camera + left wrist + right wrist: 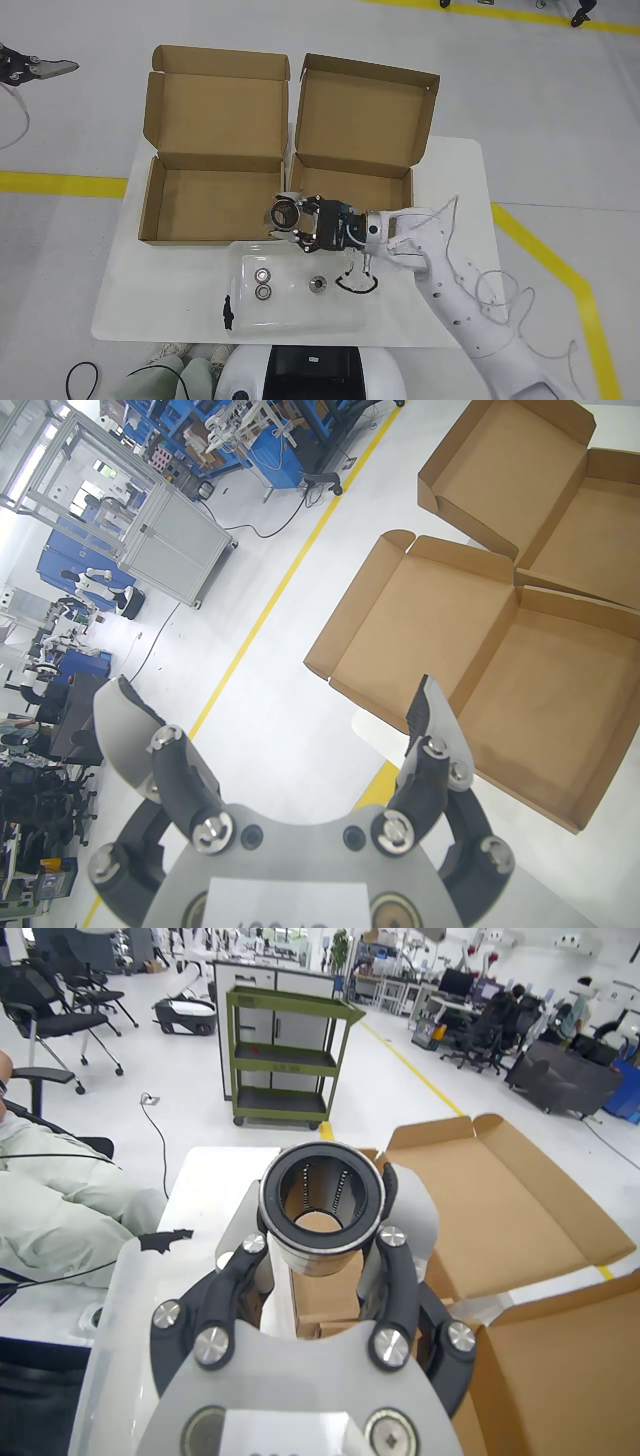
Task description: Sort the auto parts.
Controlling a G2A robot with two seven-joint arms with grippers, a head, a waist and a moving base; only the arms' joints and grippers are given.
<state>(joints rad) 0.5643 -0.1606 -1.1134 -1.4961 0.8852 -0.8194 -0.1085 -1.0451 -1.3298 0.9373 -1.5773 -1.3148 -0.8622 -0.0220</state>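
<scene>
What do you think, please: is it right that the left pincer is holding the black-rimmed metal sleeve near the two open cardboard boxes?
Not quite: the right pincer holds the sleeve, as the right wrist view shows, near the two open cardboard boxes; the left pincer is open and empty.

Hollow, black-rimmed cylindrical bearing (pixel 320 1234), gripped in the right tool (pixel 324 1215) above where left carton (pixel 215 205) and right carton (pixel 350 192) meet; two ring bearings (pixel 263 272) lie in the clear tray (pixel 300 312)
</scene>
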